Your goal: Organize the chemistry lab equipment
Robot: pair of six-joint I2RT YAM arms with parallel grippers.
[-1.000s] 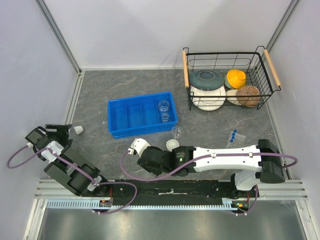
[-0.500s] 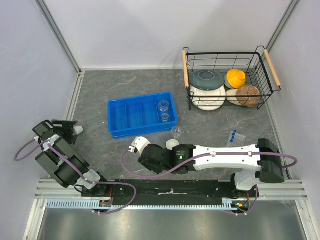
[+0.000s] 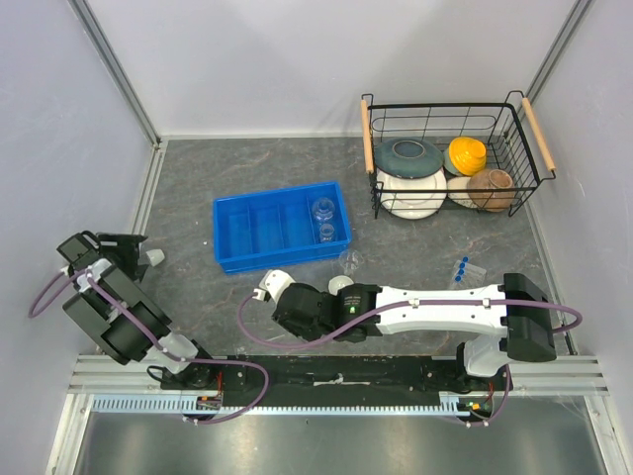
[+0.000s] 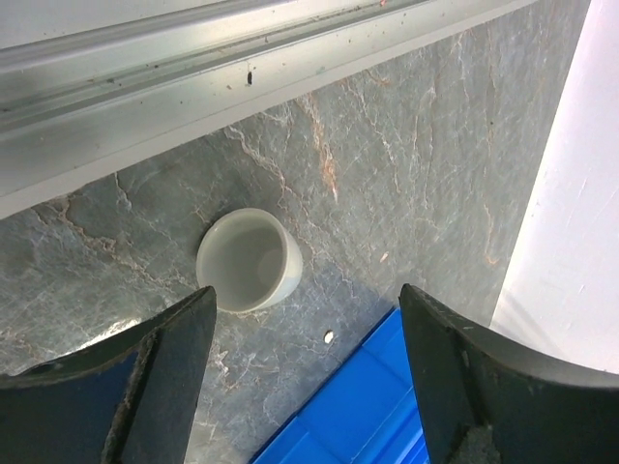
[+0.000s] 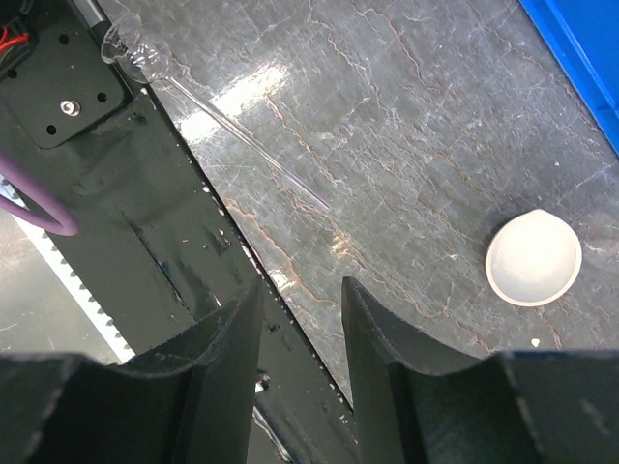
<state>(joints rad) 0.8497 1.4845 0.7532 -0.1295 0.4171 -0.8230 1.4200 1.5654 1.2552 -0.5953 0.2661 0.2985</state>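
Note:
A tiny white cup lies on its side on the grey table near the left wall and also shows in the top view. My left gripper is wide open just short of it, and the cup lies off towards the left finger. Two clear beakers stand in the blue tray. Another clear glass piece and the white round dish sit in front of the tray. The blue-capped tubes lie to the right. My right gripper is open and empty, above the table's near edge. The dish is off to its right.
A thin glass rod with a bulb end lies by the black base rail. A wire basket of ceramic bowls stands at the back right. The left wall and its metal rail are close behind the cup.
My left arm has swung its gripper up to the tiny white cup by the left wall. My right gripper has stayed still near the table's front edge.

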